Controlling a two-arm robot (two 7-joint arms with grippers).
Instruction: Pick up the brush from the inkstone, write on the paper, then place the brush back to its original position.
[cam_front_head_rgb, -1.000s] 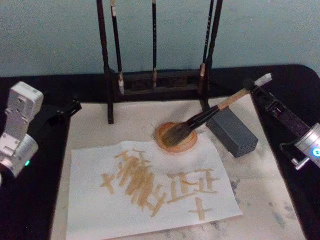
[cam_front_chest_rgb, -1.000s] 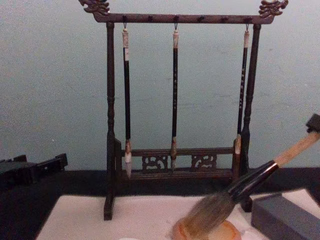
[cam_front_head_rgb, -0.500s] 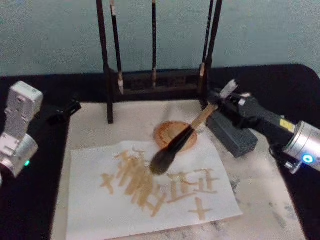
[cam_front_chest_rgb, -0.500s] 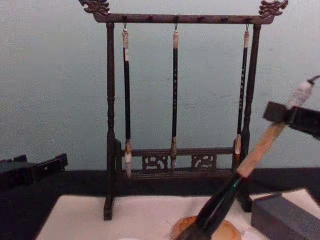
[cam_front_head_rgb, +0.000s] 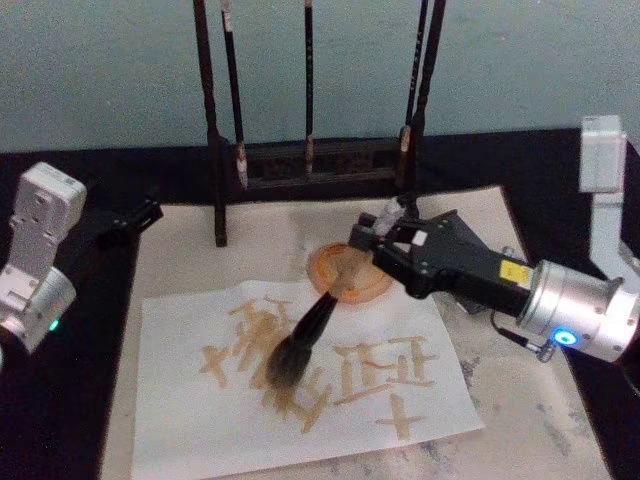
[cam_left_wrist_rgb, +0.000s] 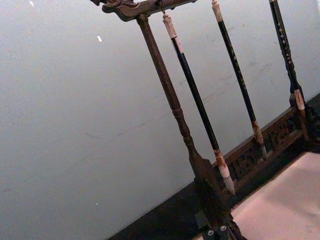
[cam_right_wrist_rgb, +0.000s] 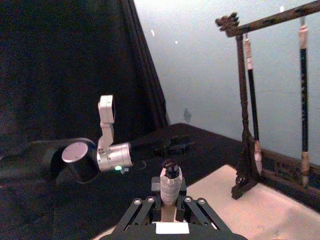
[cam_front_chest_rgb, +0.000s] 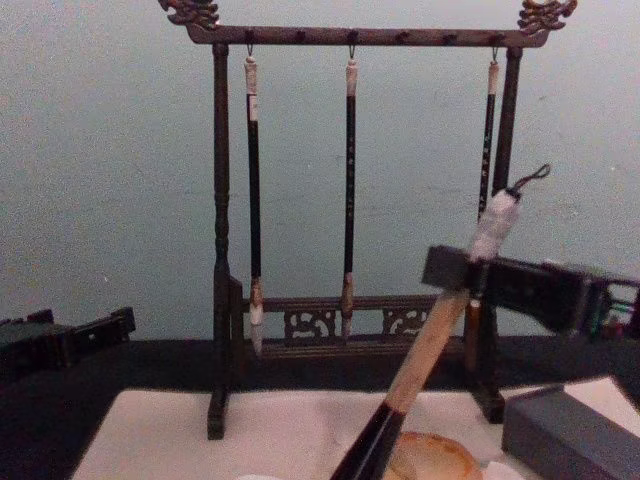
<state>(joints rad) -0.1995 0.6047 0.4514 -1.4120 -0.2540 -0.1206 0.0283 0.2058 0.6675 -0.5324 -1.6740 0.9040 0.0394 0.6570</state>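
Note:
My right gripper (cam_front_head_rgb: 368, 243) is shut on the tan handle of the brush (cam_front_head_rgb: 308, 332), just above the round orange-brown inkstone (cam_front_head_rgb: 376, 287). The brush slants down to the left, and its bushy dark bristles seem to touch the paper (cam_front_head_rgb: 190, 425) among the tan strokes. In the chest view the handle (cam_front_chest_rgb: 428, 347) rises to the gripper (cam_front_chest_rgb: 470, 276), with the white end cap and cord loop above. The right wrist view shows the end cap (cam_right_wrist_rgb: 171, 184) standing between the fingers (cam_right_wrist_rgb: 145, 209). My left gripper (cam_front_head_rgb: 135, 216) is parked off the mat at the left.
A dark wooden brush rack (cam_front_head_rgb: 310, 165) with three thin hanging brushes stands behind the inkstone. A grey block (cam_front_chest_rgb: 570, 432) lies to the right of the inkstone, under my right arm. An off-white mat (cam_front_head_rgb: 545, 400) lies under the paper on the black table.
The brush was already in my right gripper, with its bristles on the inkstone. My right gripper has lifted its handle and swung left, carrying the bristles off the inkstone and down onto the paper.

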